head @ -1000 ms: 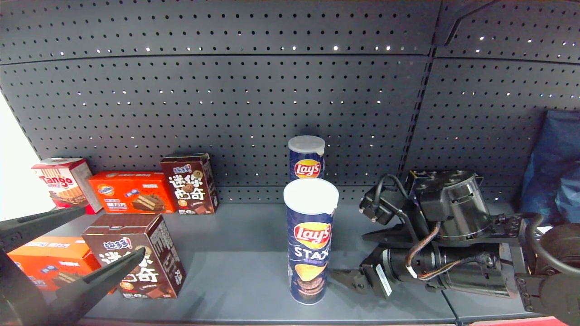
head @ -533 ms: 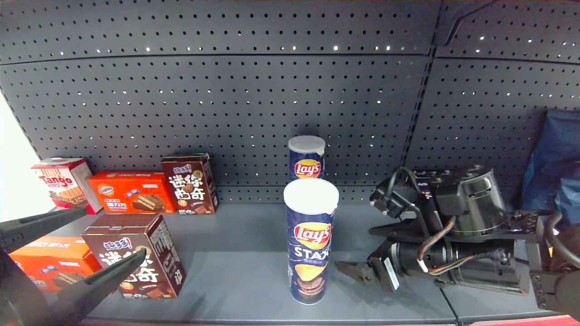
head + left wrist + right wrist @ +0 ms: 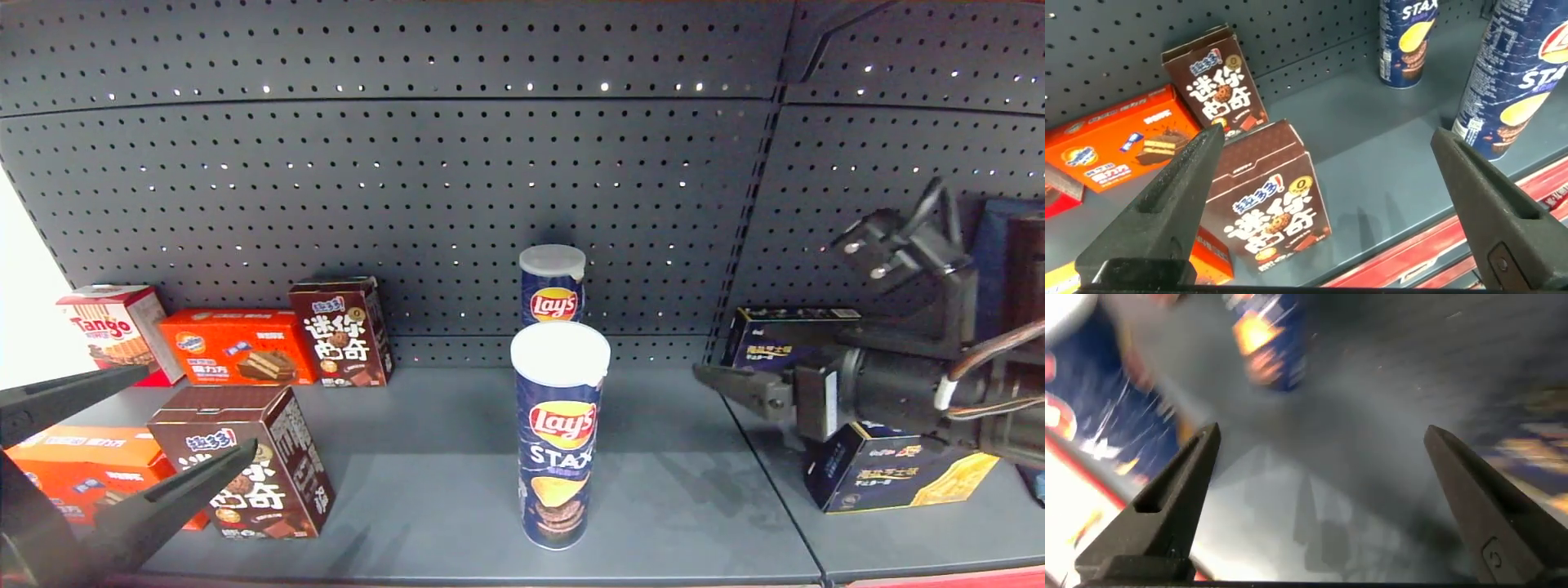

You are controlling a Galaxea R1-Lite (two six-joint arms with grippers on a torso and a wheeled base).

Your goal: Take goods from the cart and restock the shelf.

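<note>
- L gripper (image 3: 200, 412): low at shelf (image 3: 678, 506) front-left, spread wide, holding nothing. In the left wrist view (image 3: 1327, 139) it frames the front brown box (image 3: 1270, 196).
- Brown box and the orange box (image 3: 82, 465) beside it stand at the shelf's front edge. Keep the L arm off them, since a nudge could prob. tip one over the edge.
- Front can (image 3: 559, 433): upright mid-shelf, in line w/ back can (image 3: 553, 286) but apart from it. Looks placed, nothing touching it.
- R gripper (image 3: 735, 388): well right of the front can, tips pointing at it. The right wrist view (image 3: 1323, 433) shows it spread and empty.
- Step in hand, I'd judge: get the R arm out and go to the cart for the next item.
- Do it well: pull straight back and keep level. Blue-yellow box (image 3: 890, 478) sits just under the arm and dark box (image 3: 784, 339) behind it, so no dipping or swinging toward the can.
</note>
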